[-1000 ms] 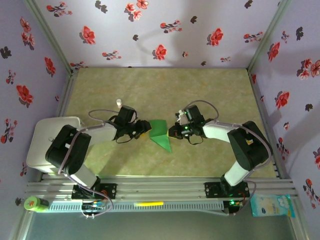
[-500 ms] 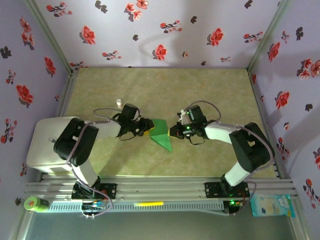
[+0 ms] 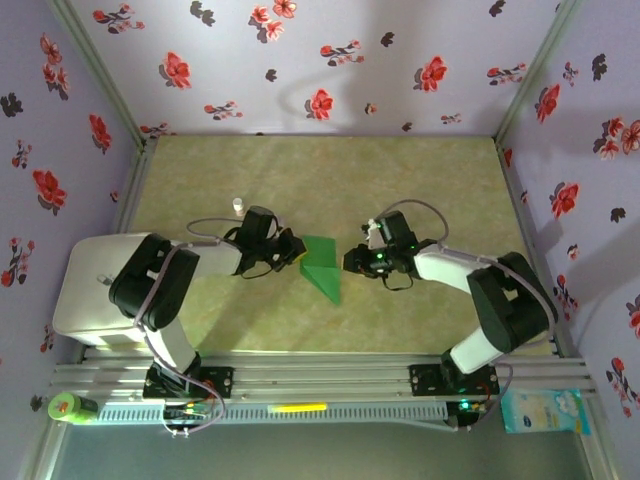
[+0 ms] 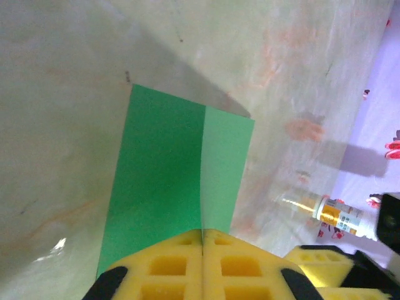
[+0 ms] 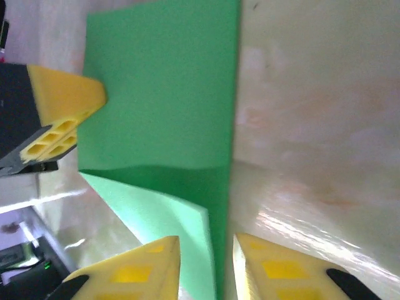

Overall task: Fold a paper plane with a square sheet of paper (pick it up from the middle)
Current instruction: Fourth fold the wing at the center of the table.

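- At the middle of the table (image 3: 430, 180), between the arms, you have the paper (image 3: 322, 268) lying as a creased green wedge with its tip toward the bases.
- Left gripper (image 4: 203, 240): the yellow foam pads are pressed flat together. The paper's crease line runs straight into their seam, so it reads as pinching the paper at its left edge.
- Right gripper (image 5: 205, 242): the pads are apart and straddle the paper's right edge, where a pale flap lifts. Nothing is clamped.
- Step, as I judge it: you're mid-fold, on early shaping. There's no dart yet, so the plane is far from done.
- The next move likely calls for you to close the right pads on that lifted flap. Then carry it over to the crease while the left pins the sheet, and press it flat.
- Go gently, since thin paper will probably slide or buckle.
- Paper: thin, plain, matte bright green with sharp straight edges; one flap reads paler.
- Pads: soft foam with square cells.
- Table: mottled beige, slightly glossy.
- The small bottle (image 3: 238, 204) sits well apart behind the left gripper; ignore it.
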### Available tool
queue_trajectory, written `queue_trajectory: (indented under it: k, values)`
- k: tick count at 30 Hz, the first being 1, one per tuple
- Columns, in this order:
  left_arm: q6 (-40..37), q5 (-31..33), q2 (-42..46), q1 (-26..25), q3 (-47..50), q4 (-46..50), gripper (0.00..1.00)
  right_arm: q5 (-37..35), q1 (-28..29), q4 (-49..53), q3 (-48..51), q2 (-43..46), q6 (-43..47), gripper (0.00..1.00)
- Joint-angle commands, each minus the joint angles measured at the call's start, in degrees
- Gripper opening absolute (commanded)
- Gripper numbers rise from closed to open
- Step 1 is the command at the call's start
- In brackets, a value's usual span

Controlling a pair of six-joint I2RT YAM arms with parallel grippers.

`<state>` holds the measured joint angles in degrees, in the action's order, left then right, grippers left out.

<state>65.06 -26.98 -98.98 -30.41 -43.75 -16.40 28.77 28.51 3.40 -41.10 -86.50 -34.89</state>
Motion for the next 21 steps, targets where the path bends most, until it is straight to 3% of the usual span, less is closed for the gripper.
queue_trajectory:
  k: [1,5,9,13,21]
  values:
    - [3.4,4.0,3.9,0.0,1.6,-1.1,0.0,-15.1,1.1,5.2,1.8,7.7,3.1,0.3]
    - [6.0,8.7,7.2,-1.0,3.6,0.1,0.0,-22.7,6.7,0.0,7.3,15.9,9.1,0.33]
    - [9.2,13.7,10.0,-3.0,5.5,0.7,0.0,-30.2,16.1,-7.2,12.6,19.3,16.5,0.36]
    - [12.4,18.1,11.4,-5.4,7.1,0.2,0.0,-33.3,23.2,-12.8,13.9,17.5,21.4,0.37]
    - [14.5,21.4,10.3,-8.2,4.7,0.1,0.0,-37.7,29.7,-21.8,13.2,8.4,26.3,0.37]
